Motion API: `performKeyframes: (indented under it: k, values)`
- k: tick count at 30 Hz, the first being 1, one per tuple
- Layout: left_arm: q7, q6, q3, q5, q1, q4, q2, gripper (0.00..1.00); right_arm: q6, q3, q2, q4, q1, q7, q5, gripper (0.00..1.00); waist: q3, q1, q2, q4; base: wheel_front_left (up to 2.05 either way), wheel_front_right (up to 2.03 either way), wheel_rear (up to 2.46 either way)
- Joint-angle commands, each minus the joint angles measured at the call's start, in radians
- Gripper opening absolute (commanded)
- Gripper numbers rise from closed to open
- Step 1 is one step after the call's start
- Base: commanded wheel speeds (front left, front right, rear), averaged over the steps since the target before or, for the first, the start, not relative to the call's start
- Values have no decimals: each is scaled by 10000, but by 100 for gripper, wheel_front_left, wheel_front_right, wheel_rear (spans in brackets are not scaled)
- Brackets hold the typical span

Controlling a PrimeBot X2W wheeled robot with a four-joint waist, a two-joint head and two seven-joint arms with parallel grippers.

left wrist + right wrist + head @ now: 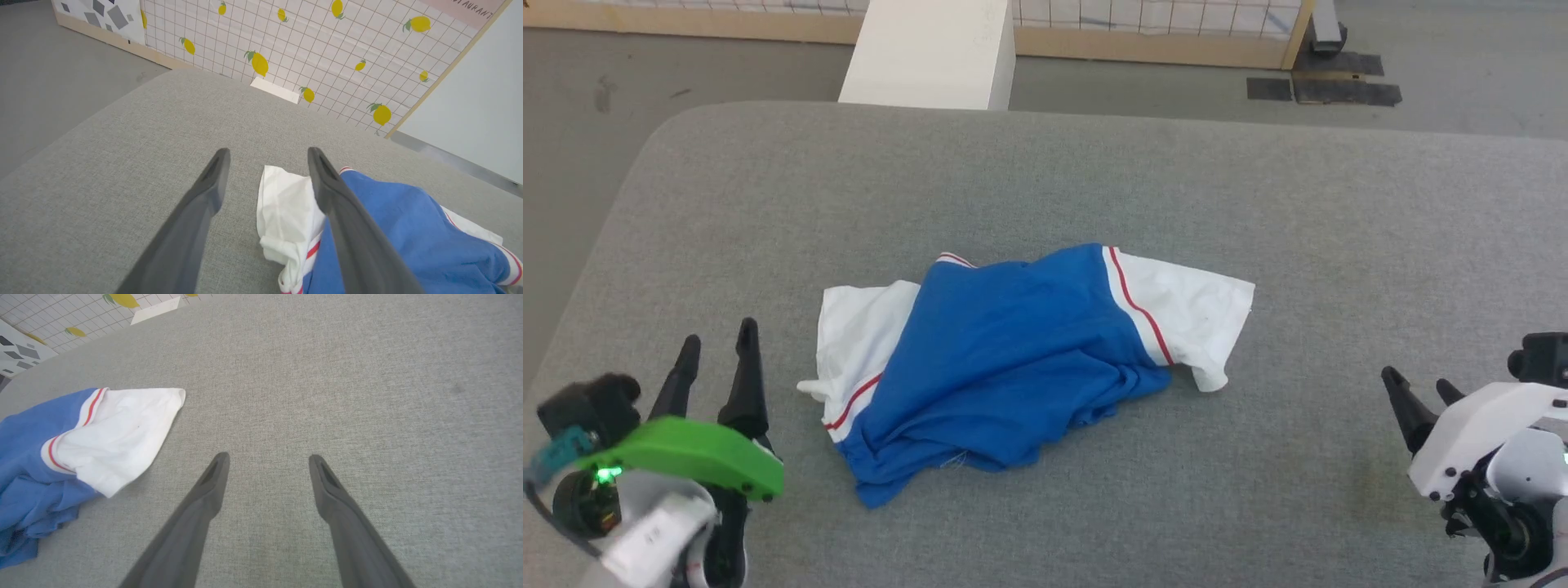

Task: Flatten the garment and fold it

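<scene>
Head view: a crumpled bright blue soft T-shirt with white sleeves (1013, 351) lay mid grey fabric table (1094, 180) — left gripper (716, 347) at its 9 o'clock, right gripper (1417, 382) at 3. Left wrist view: jaws stood spread, empty, shirt at 4 o'clock. Right wrist view: jaws likewise — shirt at 9 o'clock.

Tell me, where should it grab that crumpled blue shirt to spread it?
Probably the white sleeves: left gripper takes the left sleeve from its side, right gripper the right sleeve. Both stick out flat beyond the bunched blue body of the shirt.

Garment (1013, 367) on table (1094, 180), centre. Left gripper (719, 331) near its left edge, right gripper (1417, 378) well apart to its right. Box (931, 53) on floor (605, 82) behind table.
</scene>
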Motion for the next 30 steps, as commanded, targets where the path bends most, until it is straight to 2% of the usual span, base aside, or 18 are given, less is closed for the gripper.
performKeyframes:
  k: [1, 5, 13, 22, 30]
  values:
    - [-534, -12, -70, 415, 280, -17, 10, 100, -13, 91, 5, 19, 96, -67, -53, 100, -27, 0, -1, -7, 0, 0, 0]
    - [-1361, -38, -103, 1018, 431, 0, -223, 100, -13, 327, 5, -14, 65, -43, -113, 100, 11, 0, -1, 76, 0, 0, 0]
    - [-1619, -360, 47, 1710, 238, 12, -732, 100, -13, 1410, -147, -78, -1134, 549, -614, 100, 593, 0, -1, 229, 0, 0, 0]
    - [-1632, -847, 199, 2267, -469, 46, -1305, 100, -13, 3429, -1015, 1017, -3877, 2249, -1376, 100, 1694, 0, -1, 660, 0, 0, 0]
    - [-1634, -1225, 322, 2581, -920, 227, -1786, 100, -13, 4828, -1528, 2184, -5119, 4012, -1925, 100, 2325, 0, -1, 1039, 0, 0, 0]
